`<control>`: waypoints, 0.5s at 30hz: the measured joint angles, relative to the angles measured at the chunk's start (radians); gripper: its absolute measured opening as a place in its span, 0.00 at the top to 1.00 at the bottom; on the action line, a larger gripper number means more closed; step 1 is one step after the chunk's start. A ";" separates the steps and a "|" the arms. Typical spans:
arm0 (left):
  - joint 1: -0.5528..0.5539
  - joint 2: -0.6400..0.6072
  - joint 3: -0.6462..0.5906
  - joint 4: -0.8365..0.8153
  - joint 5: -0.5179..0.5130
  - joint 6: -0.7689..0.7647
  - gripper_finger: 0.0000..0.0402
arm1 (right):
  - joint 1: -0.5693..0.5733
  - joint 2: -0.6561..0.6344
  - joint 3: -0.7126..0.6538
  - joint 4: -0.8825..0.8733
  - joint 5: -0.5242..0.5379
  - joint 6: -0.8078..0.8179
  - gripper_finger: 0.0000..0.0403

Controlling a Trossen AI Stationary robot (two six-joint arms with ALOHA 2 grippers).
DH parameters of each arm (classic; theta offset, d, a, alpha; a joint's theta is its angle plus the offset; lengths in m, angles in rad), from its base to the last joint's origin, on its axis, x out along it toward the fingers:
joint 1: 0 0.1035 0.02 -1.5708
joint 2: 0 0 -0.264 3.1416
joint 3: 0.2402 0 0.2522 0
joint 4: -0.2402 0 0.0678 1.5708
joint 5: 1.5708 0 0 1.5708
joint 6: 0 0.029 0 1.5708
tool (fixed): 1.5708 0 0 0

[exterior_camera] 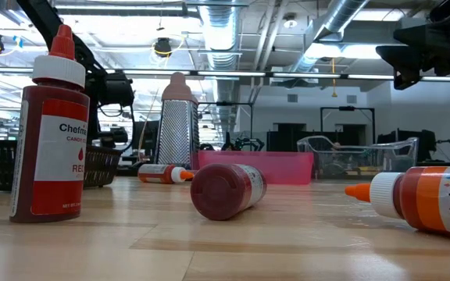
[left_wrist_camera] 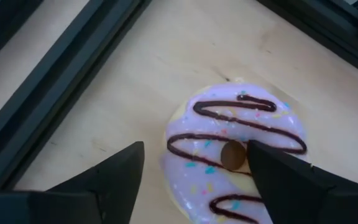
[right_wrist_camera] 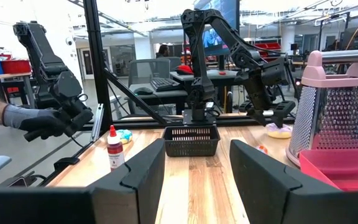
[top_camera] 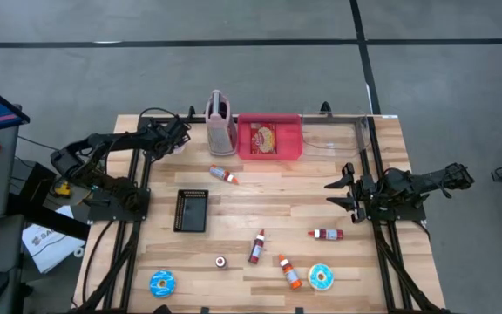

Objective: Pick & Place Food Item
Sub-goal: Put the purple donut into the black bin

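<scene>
Lilac-iced ring doughnut with chocolate drizzle (left_wrist_camera: 235,155) sits between the left gripper's (left_wrist_camera: 194,171) wide-open, empty fingers at ten o'clock; centre both fingers before squeezing gently.

A light wooden table (top_camera: 268,196) carries everything. At its far edge stand a grater (top_camera: 220,122), a pink tray (top_camera: 270,138) and a clear bin (top_camera: 334,135); a purple-iced donut (left_wrist_camera: 238,149) lies near the far left corner. A black basket (top_camera: 191,210) sits left of centre. Sauce bottles (top_camera: 257,247) lie scattered toward the near edge, where two blue donuts (top_camera: 162,283) rest.
</scene>
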 joint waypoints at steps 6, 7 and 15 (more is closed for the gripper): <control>0.000 0.000 0.000 0.000 -0.001 0.002 0.52 | 0.000 0.000 0.000 0.000 0.000 -0.001 0.57; 0.000 0.000 0.000 0.000 0.000 0.002 0.55 | 0.000 0.000 0.000 -0.002 0.000 -0.001 0.57; -0.001 0.000 0.000 0.028 0.013 0.015 0.71 | 0.000 0.000 0.000 -0.008 0.000 -0.004 0.57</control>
